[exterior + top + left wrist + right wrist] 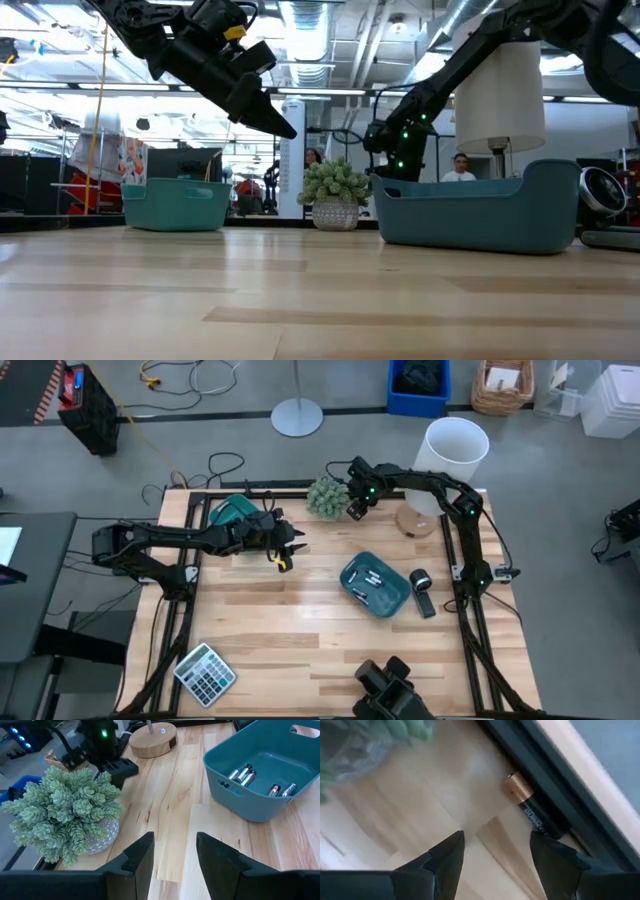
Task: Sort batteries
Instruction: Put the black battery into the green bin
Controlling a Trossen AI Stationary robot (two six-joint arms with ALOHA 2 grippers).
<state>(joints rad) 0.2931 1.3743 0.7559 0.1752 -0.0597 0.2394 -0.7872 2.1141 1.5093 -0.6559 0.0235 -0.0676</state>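
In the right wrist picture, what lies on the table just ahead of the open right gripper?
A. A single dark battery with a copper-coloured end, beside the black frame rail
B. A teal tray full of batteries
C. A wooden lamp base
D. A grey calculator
A: between and beyond the open right gripper lies one dark battery with a copper-coloured end, alongside the black frame rail.

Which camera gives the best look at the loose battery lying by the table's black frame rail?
The right wrist view. The copper-topped battery lies against the frame rail, just ahead of the open right gripper. The high view hides that spot behind the right arm near the plant. The low and left wrist views do not show it.
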